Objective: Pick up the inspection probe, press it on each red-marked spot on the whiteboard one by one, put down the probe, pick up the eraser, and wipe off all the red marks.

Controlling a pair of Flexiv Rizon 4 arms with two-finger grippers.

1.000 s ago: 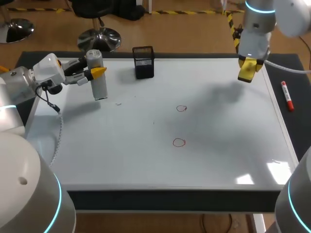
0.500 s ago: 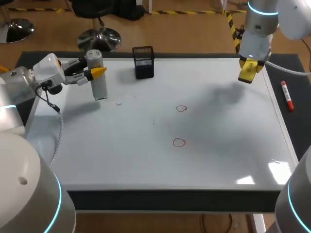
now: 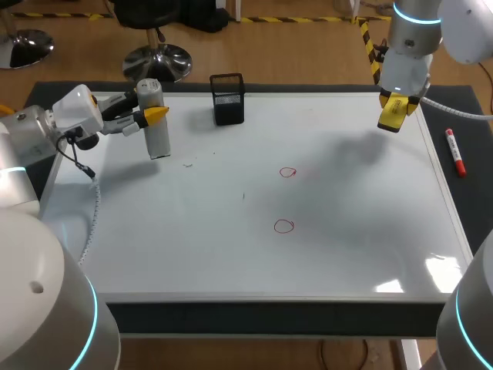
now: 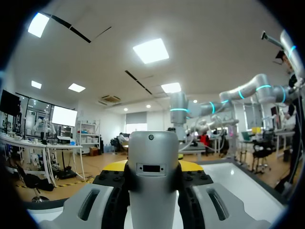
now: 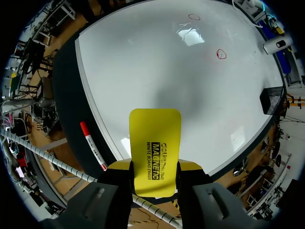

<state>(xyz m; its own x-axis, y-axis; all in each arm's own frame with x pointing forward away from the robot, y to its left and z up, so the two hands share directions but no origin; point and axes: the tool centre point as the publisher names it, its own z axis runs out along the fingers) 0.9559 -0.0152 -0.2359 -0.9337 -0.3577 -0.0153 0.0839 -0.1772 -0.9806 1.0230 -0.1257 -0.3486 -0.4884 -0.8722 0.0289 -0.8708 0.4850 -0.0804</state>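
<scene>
Your whiteboard [image 3: 347,254] is the shared ground, and both arms sit at its far corners. Your left hand [image 3: 152,116] grips the probe [image 3: 159,142], upright at the far left. Your right hand [image 5: 153,171] is clamped on the yellow eraser [image 5: 155,143] above the far right. If the eraser sweeps in early, you lose the two red marks [image 3: 287,173] [image 3: 284,226] near the middle as targets. Arms converging there could also collide.
</scene>
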